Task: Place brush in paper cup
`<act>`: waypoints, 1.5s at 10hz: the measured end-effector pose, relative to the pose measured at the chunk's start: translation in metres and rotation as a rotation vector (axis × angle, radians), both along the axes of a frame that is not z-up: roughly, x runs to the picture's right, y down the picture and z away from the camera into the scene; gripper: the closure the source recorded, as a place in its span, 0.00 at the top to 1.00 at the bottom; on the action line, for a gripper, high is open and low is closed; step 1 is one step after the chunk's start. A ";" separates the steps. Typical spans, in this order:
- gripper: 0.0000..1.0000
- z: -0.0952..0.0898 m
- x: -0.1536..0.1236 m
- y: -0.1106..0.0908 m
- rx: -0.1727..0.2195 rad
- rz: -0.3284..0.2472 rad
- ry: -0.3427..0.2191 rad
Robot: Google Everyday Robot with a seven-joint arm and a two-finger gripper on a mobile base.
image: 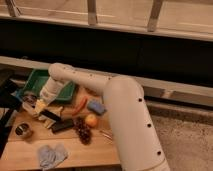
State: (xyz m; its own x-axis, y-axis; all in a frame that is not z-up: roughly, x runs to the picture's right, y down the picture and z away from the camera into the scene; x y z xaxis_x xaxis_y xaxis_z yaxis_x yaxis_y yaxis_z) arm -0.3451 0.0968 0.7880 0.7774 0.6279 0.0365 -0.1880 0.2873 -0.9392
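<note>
While the smooth white arm (115, 100) curves down over the wooden table (85, 152), the gripper (41, 106) sits low beside the green tray (37, 79), its opening impossible to tell. Under it the brush (49, 115), slim and dark, lies slanting left to right. The paper cup isn't discernible. A shiny tin (23, 130) and crumpled cloth (50, 155) rest nearer; dark wall and railing behind.

Wooden table (75, 152), green tray (35, 80), metal tin (23, 131), grey cloth (51, 155), grapes (83, 131), gripper (41, 107) low above it
</note>
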 end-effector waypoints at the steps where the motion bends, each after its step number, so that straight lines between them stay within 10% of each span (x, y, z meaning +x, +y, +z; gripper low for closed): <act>1: 0.80 0.000 0.000 -0.002 0.004 -0.002 0.001; 7: 0.80 -0.010 0.017 -0.019 0.054 0.016 0.084; 15: 0.80 -0.061 0.212 -0.077 0.170 0.346 0.706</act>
State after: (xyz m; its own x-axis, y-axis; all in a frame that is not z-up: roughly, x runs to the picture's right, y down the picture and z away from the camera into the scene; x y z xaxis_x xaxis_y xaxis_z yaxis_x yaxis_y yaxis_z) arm -0.1335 0.0194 0.7271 0.4145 0.8676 -0.2746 -0.8259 0.2320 -0.5139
